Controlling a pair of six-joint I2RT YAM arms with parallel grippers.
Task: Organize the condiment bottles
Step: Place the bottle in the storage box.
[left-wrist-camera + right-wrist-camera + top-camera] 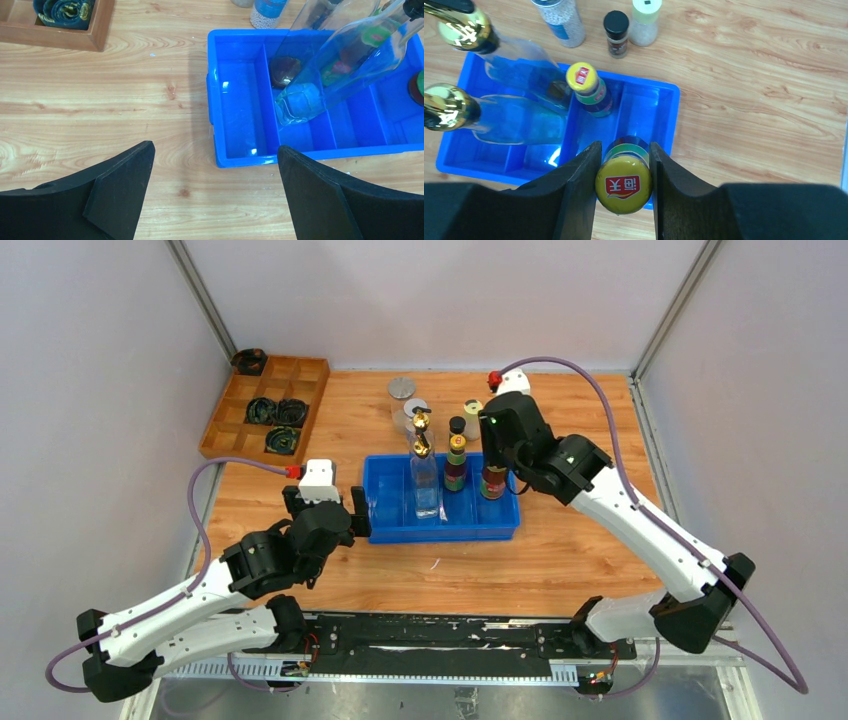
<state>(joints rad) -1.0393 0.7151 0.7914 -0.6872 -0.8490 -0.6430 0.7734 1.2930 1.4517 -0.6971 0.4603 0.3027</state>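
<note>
The blue bin (440, 533) holds two tall clear gold-spouted bottles (424, 480) (519, 120) and a dark yellow-capped sauce bottle (456, 468) (584, 80). My right gripper (494, 458) (623, 175) is shut on the neck of a second yellow-capped sauce bottle (492, 482) (623, 186), held in the air above the bin's right end. Behind the bin on the table stand silver-lidded jars (402, 388) (560, 20), a cream-lidded jar (472, 412) (645, 20) and a small black-capped bottle (457, 426) (616, 32). My left gripper (355, 512) (215, 165) is open and empty at the bin's left end (240, 161).
A wooden divided tray (290, 370) with rolled-up dark green patterned cloths lies at the back left; its corner shows in the left wrist view (60, 37). Bare wood table lies in front of the bin and to its right (580, 530). Grey walls close in the sides and back.
</note>
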